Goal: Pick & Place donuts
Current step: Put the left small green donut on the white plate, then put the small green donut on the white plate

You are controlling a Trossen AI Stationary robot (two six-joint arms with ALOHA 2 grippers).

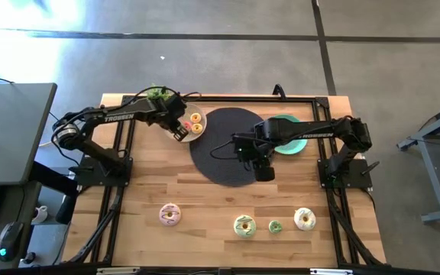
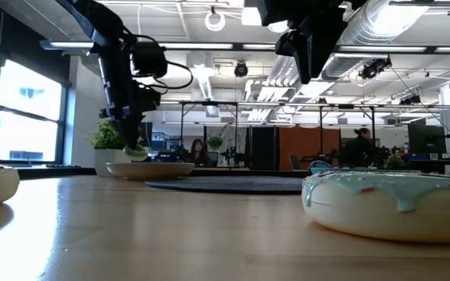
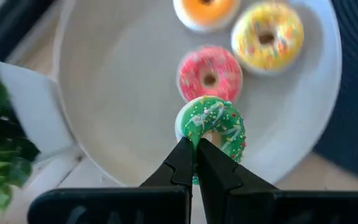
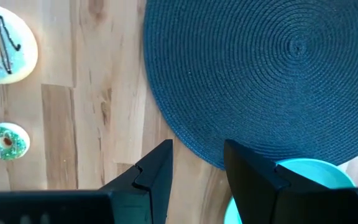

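Observation:
My left gripper (image 3: 194,152) is over the beige plate (image 1: 199,131) at the table's far left and is shut on a small green-frosted donut (image 3: 211,124). On that plate (image 3: 104,93) lie a pink donut (image 3: 209,73), a yellow donut (image 3: 267,37) and an orange donut (image 3: 205,9). My right gripper (image 4: 197,165) is open and hangs above the near right edge of the black mat (image 1: 224,149), touching nothing. Near the table's near edge lie several more donuts: a pink-white one (image 1: 169,215), a green-white one (image 1: 244,225), a mini green one (image 1: 275,227) and a white one (image 1: 305,219). My left gripper pinches the green donut by its rim (image 3: 197,138) between the two fingertips, coming from above and pointing down. The donut sits tilted, with its frosted face showing, low over the plate (image 2: 151,168). Whether its lower edge (image 2: 135,151) touches the plate, I cannot tell.
A teal plate (image 1: 290,139) sits at the mat's far right, under the right arm. A small potted plant (image 1: 153,92) stands beside the beige plate, close to my left gripper. Bare wood lies between the mat and the near row of donuts.

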